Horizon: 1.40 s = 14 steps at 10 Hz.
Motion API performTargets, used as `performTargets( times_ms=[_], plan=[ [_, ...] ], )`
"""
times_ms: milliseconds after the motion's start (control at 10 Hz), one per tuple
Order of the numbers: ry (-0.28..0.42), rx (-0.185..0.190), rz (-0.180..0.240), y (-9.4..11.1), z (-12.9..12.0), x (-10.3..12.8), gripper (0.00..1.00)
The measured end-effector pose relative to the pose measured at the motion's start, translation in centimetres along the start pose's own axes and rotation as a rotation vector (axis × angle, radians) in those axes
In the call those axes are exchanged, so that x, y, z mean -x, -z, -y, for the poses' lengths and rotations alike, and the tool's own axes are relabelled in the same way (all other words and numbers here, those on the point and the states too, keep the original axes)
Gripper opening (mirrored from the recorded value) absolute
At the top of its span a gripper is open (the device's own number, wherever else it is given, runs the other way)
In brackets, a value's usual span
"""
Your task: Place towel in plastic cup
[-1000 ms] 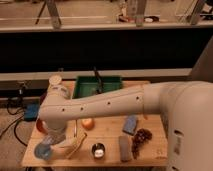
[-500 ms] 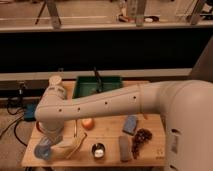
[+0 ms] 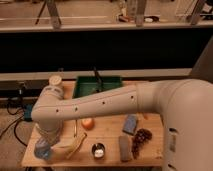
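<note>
The gripper (image 3: pixel 48 136), hidden behind the arm's elbow at the table's (image 3: pixel 107 136) left front so I cannot tell its state, hangs just above the cup (image 3: pixel 42 149), and the towel is not visible.

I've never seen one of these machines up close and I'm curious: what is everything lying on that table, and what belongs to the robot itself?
table: one, light wood, centre of the view
plastic cup: one, light blue, front left corner
tray: one, green, back of the table
pale cup: one, pinkish-white, back left
round orange thing: one, middle of the table
metal cup: one, shiny, front centre
blue pad: one, right of centre
brownish-grey strip: one, front right
dark reddish clump: one, beside the strip
arm: one, white, stretching from the right across the table
gripper: one, down by the plastic cup at the left
</note>
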Motion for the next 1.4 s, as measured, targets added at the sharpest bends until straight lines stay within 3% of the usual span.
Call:
performTargets(
  times_ms=[300, 800, 1400],
  plan=[
    [0.013, 0.019, 0.021, -1.8, 0.0, 0.4, 0.00],
    [0.030, 0.038, 0.033, -3.0, 0.5, 0.9, 0.00],
    [0.019, 0.047, 0.017, -3.6, 1.2, 0.3, 0.00]
  ],
)
